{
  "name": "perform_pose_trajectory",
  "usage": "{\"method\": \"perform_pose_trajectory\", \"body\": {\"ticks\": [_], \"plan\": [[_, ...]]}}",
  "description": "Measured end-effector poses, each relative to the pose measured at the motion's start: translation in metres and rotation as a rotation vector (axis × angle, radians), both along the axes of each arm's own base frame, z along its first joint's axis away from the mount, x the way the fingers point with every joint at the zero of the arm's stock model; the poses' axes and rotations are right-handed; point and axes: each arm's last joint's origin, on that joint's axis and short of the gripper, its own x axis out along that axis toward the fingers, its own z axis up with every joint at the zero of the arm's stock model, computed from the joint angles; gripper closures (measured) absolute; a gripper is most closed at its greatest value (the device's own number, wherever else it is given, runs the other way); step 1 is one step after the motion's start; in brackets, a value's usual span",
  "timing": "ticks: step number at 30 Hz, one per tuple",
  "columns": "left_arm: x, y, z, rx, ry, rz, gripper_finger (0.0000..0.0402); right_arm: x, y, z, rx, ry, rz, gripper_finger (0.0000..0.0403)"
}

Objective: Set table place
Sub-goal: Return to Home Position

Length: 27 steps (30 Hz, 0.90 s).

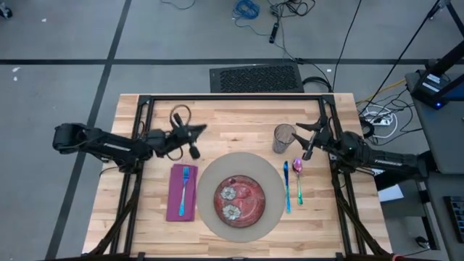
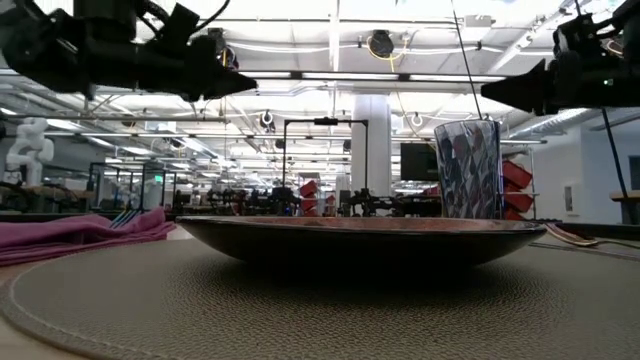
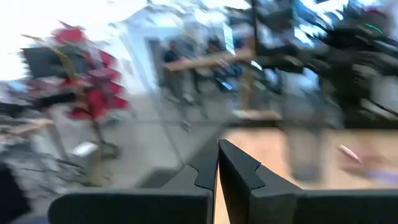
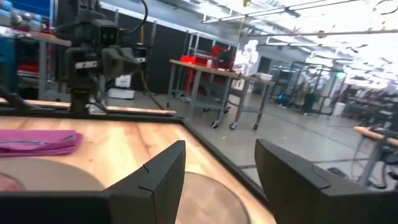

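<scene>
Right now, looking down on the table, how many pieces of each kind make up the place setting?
Mat: 1
Plate: 1
Napkin: 1
Glass: 1
Cutlery: 3 (fork, knife, spoon)
Total: 7

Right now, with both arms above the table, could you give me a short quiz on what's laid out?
1. True or false: the blue fork lies on the purple napkin.
2. Where does the glass stand? A) on the plate; B) on the table, off the mat; C) on the napkin.
3. Which is open, the left gripper or the right gripper?
Key: 1 true; 2 B; 3 right gripper.
</scene>
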Motion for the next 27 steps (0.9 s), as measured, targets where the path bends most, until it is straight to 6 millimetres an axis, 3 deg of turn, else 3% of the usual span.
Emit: {"method": "perform_pose_trajectory", "body": {"ticks": [4, 8, 11, 17, 22, 27], "plan": [[0.001, 0.022, 0.02, 0.009, -0.1, 0.09, 0.0402, -0.001, -0.002, 0.001, 0.005, -0.012, -0.024, 0.0222], [-0.004, 0.029, 0.024, -0.035, 0.197, 0.13, 0.0402, 0.0, -0.003, -0.004, 0.051, 0.023, -0.02, 0.0222], [-0.021, 0.022, 0.027, -0.101, 0.319, 0.149, 0.0402, 0.0, -0.003, -0.008, 0.073, 0.059, -0.019, 0.0222], [-0.069, -0.007, 0.039, -0.11, 0.144, 0.064, 0.0402, 0.0, -0.003, -0.009, 0.079, 0.059, -0.018, 0.0222], [-0.098, -0.02, 0.017, -0.126, 0.041, 0.093, 0.0402, 0.0, -0.003, -0.008, 0.095, 0.051, -0.016, 0.0222], [-0.099, -0.029, -0.024, -0.159, 0.108, 0.087, 0.0402, 0.0, -0.003, -0.008, 0.1, 0.047, -0.014, 0.0222]]}}
